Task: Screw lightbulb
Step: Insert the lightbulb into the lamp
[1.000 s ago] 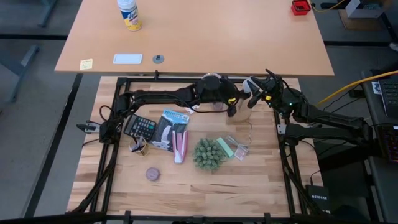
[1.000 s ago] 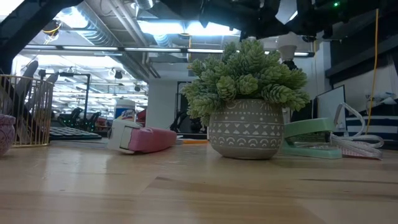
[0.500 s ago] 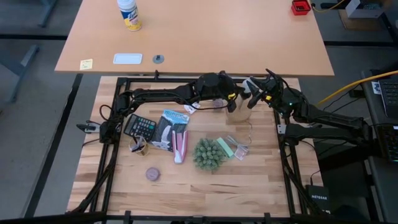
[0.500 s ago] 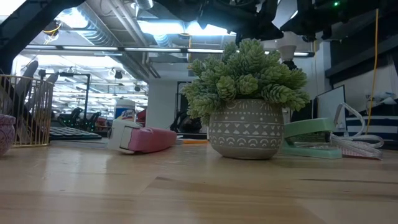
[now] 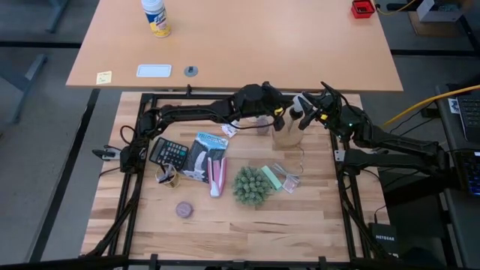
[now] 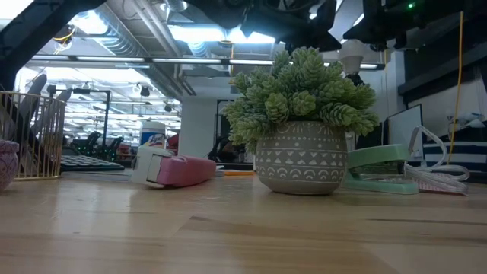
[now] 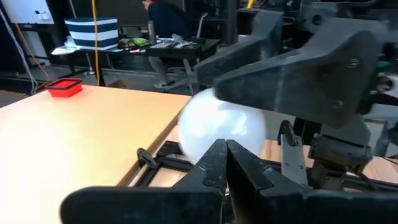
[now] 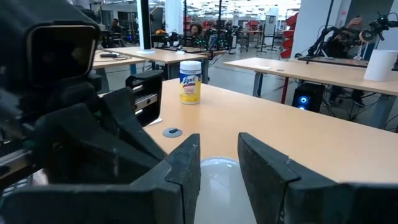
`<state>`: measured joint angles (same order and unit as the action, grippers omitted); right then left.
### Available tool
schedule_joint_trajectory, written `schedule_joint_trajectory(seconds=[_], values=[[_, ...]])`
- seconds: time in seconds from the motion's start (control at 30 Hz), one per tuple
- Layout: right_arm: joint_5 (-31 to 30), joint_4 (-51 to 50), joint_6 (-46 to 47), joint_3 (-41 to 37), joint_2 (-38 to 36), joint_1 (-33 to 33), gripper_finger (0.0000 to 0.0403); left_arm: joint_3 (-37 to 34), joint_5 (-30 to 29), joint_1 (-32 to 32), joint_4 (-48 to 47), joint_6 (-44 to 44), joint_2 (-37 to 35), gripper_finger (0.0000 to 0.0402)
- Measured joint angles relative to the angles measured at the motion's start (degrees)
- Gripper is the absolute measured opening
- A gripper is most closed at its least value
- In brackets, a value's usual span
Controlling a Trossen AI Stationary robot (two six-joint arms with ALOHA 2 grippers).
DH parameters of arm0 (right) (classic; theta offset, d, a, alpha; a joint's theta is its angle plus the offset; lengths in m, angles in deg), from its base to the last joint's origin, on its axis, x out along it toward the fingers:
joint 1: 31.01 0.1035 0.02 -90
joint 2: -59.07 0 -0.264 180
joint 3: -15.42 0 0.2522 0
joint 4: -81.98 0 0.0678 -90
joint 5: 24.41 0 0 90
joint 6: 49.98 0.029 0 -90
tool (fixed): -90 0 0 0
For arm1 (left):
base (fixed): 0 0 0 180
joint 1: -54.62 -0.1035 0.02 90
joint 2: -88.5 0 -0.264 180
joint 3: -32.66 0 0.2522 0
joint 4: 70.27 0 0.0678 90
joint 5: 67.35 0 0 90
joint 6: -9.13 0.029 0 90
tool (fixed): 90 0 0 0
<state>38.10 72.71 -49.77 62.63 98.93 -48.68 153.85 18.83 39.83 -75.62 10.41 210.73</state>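
While right claw (image 8: 217, 168) grips lightbulb (image 7: 221, 130) | left claw (image 7: 225, 163) closed alongside

Surroundings: a second, light tan table (image 5: 225, 45) stands at 12 o'clock beyond the wooden bench (image 5: 225, 217), its near edge just past the bench's far edge. On it: a wipes canister (image 5: 155, 16) at 11 o'clock, a red box (image 5: 362, 8) at 1 o'clock, a white card (image 5: 154, 71) and a yellow sticky note (image 5: 103, 76) near its front edge. Floor is grey concrete (image 5: 37, 150). Low view: open ceiling with ducts and bright strip lights (image 6: 205, 32). More tables and a person (image 8: 198, 28) sit far back.
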Motion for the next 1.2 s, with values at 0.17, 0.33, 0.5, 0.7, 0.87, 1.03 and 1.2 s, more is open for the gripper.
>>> schedule_joint_trajectory(seconds=[0.17, 0.33, 0.5, 0.7, 0.87, 1.03, 1.2], values=[[0.2, 0.0, 0.0, 0.0, 0.0, 0.0, 0.0113, 0.0, -1.0, -0.9, 0.2, -0.9, 0.0, 0.0001], [0.2, 0.0, 0.0, 0.0, 0.0, 0.0, 0.0113, 0.0, -1.8, -1.3, 0.5, -1.5, 0.0, 0.0001], [0.2, 0.0, 0.0, 0.0, 0.0, 0.0, 0.0113, 0.0, -1.0, -0.3, 1.4, -1.3, 0.0, 0.0001], [0.1, 0.0, 0.0, 0.0, 0.0, 0.0, 0.0113, 0.0, -1.3, 2.0, -1.1, 0.7, 0.0, 0.0001], [0.1, 0.0, 0.0, 0.0, 0.0, 0.0, 0.0113, -0.1, -0.4, 4.4, -2.5, 1.8, 0.1, 0.0001], [0.1, 0.0, 0.0, 0.0, 0.0, 0.0, 0.0113, -0.1, -0.7, 5.3, -1.8, 3.7, 0.1, 0.0001], [0.1, 0.0, 1.1, 0.0, 0.0, 0.0, 0.0113, -0.1, -0.7, 4.7, -0.1, 3.1, 0.1, 0.0001]])
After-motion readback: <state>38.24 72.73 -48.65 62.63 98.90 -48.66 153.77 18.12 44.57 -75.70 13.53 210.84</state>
